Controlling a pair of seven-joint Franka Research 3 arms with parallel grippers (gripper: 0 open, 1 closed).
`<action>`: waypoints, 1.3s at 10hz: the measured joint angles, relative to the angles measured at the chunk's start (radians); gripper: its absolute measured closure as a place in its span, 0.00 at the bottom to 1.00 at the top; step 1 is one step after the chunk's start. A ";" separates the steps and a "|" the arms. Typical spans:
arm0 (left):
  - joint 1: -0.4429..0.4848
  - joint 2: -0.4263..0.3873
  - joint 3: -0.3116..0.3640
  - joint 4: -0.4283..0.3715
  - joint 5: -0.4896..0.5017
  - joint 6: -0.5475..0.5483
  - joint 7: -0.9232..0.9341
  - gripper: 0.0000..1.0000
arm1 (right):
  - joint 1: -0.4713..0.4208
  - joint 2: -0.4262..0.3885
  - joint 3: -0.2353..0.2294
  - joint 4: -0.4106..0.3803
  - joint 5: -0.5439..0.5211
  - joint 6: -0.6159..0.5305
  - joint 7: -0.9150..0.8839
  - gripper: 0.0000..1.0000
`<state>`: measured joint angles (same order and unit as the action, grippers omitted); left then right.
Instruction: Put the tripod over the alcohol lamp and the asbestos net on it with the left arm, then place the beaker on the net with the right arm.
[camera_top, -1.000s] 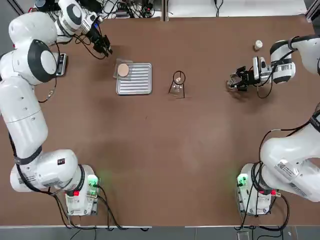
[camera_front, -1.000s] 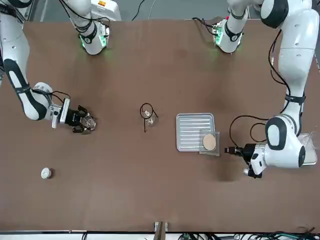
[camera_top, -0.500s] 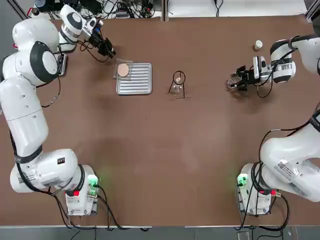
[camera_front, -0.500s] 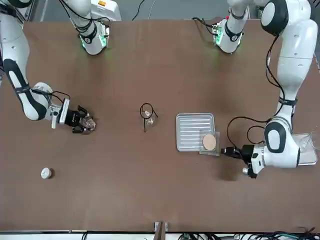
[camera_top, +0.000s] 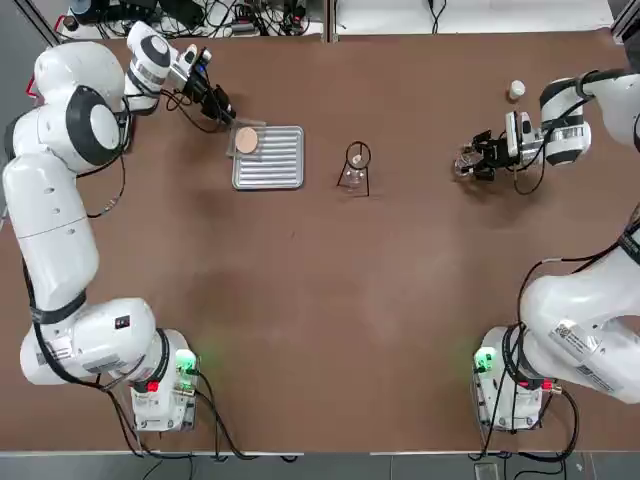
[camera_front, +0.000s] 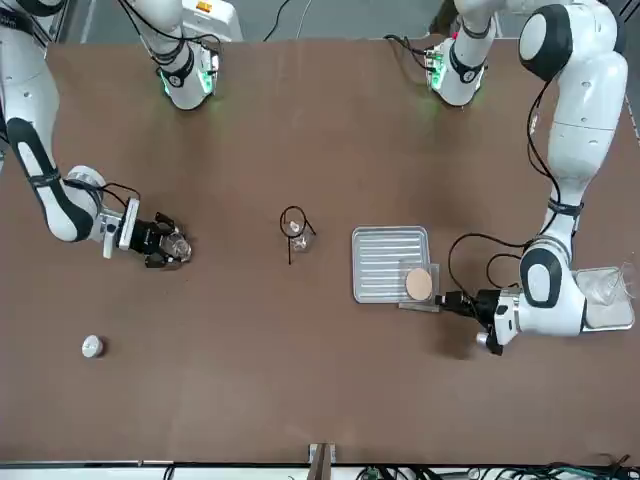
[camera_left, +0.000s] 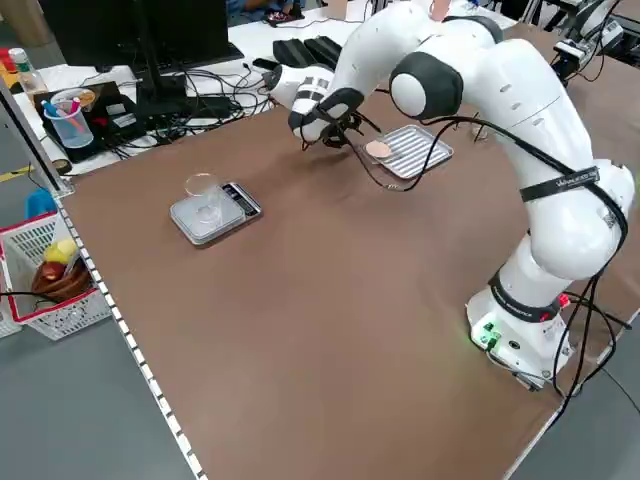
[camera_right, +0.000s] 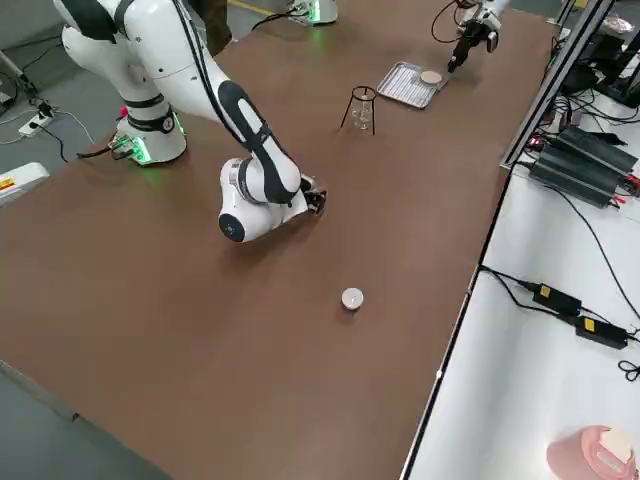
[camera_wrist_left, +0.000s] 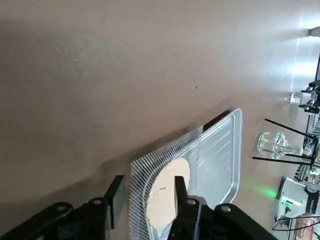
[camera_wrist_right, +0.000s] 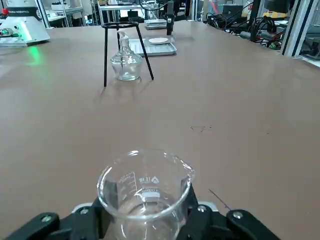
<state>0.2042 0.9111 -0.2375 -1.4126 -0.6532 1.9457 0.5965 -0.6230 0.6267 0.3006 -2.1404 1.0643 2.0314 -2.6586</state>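
The black wire tripod (camera_top: 358, 160) stands over the small glass alcohol lamp (camera_top: 351, 178) at mid-table. The asbestos net (camera_top: 246, 140), grey mesh with a tan disc, lies on the far left corner of the ribbed tray (camera_top: 275, 160). My left gripper (camera_top: 226, 113) hovers low just beyond that corner, open. In the left wrist view its fingers (camera_wrist_left: 116, 196) straddle the net's edge (camera_wrist_left: 167, 192) without closing on it. My right gripper (camera_top: 472, 163) rests low on the table's right side, shut on the clear beaker (camera_wrist_right: 145, 192). From there the tripod (camera_wrist_right: 125, 50) shows farther off.
A small white cap sits at the far right behind the right gripper. A scale carrying a wider glass cup (camera_left: 205, 205) sits on the far left. Cables and equipment line the table's back edge.
The left gripper has slid a little right and slightly nearer, still close to the net's corner. The right gripper and beaker have not moved.
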 joint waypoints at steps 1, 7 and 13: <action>-0.001 0.003 0.000 0.000 0.001 0.021 0.001 0.52 | 0.003 0.000 -0.005 0.002 0.000 0.000 0.001 0.41; -0.022 0.023 -0.001 -0.001 0.001 0.053 0.001 0.56 | 0.035 -0.002 -0.036 0.015 0.000 -0.010 0.015 0.41; -0.020 0.023 -0.001 -0.001 0.001 0.054 -0.003 0.80 | 0.039 -0.002 -0.040 0.016 0.000 -0.011 0.019 0.41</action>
<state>0.1837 0.9342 -0.2382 -1.4139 -0.6524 1.9993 0.5938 -0.5844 0.6250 0.2607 -2.1242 1.0643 2.0200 -2.6398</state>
